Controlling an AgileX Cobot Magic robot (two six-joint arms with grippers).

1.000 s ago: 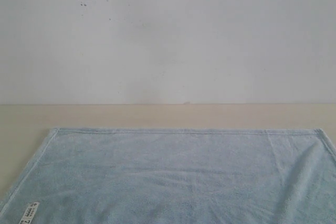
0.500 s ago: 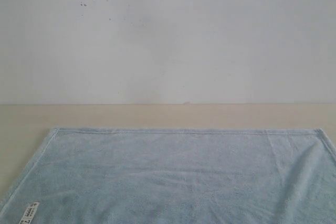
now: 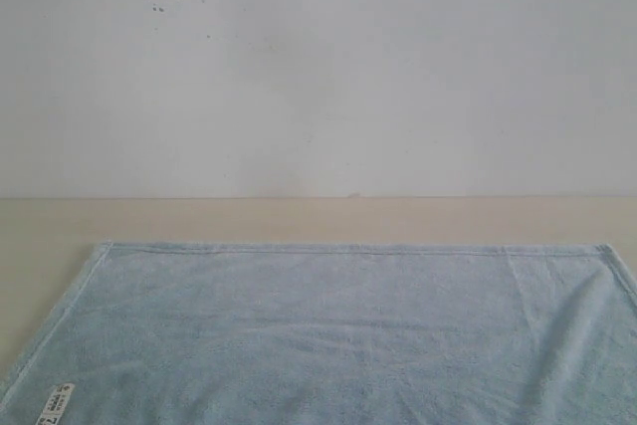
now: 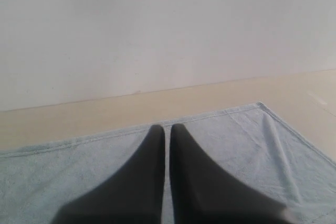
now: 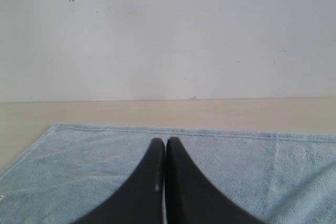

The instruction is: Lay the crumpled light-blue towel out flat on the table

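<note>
Nothing had shifted since a second earlier. The large pale light-blue fluffy terry-cloth towel lay in the same place, spread over the plain matte beige worktop. Its near part was cut off by the exterior view's lower edge. A small white printed label sat by its near left edge, the print too small to read. The nap looked smooth, with faint ripples in the middle and a soft crease toward the far right corner. The far hem ran straight, with both far corners laid out.

In the wrist views the dark left fingers and dark right fingers showed in front of the cloth. Each pair was pressed together with only a hairline gap and held nothing. They did not touch the towel.

Beyond the hem came a strip of worktop, then a pale grey-white wall with a few dark specks.
</note>
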